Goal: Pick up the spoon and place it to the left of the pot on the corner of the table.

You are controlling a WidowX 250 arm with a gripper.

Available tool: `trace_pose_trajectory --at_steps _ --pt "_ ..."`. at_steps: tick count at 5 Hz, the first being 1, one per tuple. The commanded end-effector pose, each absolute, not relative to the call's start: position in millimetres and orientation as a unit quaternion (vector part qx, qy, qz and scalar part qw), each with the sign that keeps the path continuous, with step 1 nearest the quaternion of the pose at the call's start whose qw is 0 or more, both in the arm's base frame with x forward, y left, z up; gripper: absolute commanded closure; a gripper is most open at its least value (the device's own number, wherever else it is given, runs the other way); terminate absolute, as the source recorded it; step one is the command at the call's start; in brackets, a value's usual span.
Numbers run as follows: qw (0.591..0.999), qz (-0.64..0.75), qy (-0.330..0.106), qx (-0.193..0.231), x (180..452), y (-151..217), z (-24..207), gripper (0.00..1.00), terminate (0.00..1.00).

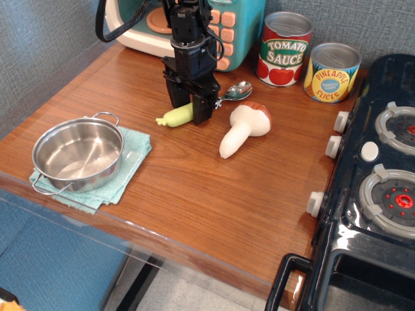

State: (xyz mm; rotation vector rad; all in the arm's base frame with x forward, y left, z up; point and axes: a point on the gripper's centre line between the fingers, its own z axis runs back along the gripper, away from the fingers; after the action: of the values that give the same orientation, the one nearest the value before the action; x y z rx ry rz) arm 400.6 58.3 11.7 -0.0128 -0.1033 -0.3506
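The spoon (176, 116) lies at the back middle of the table (194, 194), its yellow-green handle pointing left and its silver bowl up to the right. My gripper (190, 107) points down over the handle's middle, fingers closed on either side of it. The spoon sits tilted, its bowl end slightly raised. The shiny pot (78, 153) stands on a teal cloth (134, 148) at the table's front left corner, well to the left of and in front of the gripper.
A white brown-capped toy mushroom (243, 128) lies just right of the spoon. Two cans (284, 48) (332, 71) and a teal toy appliance (220, 26) stand along the back. The black toy stove (382, 181) fills the right side.
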Motion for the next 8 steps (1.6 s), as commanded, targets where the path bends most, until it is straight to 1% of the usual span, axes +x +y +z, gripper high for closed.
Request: trace_pose_trajectory --at_steps 1,2,3,4,5,6,7,8 --pt "0.981 -0.169 -0.094 -0.002 394.6 53.0 50.4 1.00 0.00" --pt "0.984 -0.124 -0.124 -0.020 384.8 61.7 85.7 1.00 0.00" --pt "0.988 -0.042 -0.146 -0.006 373.4 108.6 99.4 1.00 0.00" --pt "0.990 0.009 -0.142 0.018 358.4 150.5 99.2 1.00 0.00" --pt "0.988 0.033 -0.145 0.038 335.2 183.2 92.6 1.00 0.00" --pt "0.988 0.032 -0.139 0.052 317.2 201.9 87.4 1.00 0.00" --pt "0.988 0.014 -0.140 0.062 310.1 210.9 82.5 1.00 0.00" --pt "0.990 0.009 -0.121 0.072 305.2 220.1 68.6 1.00 0.00"
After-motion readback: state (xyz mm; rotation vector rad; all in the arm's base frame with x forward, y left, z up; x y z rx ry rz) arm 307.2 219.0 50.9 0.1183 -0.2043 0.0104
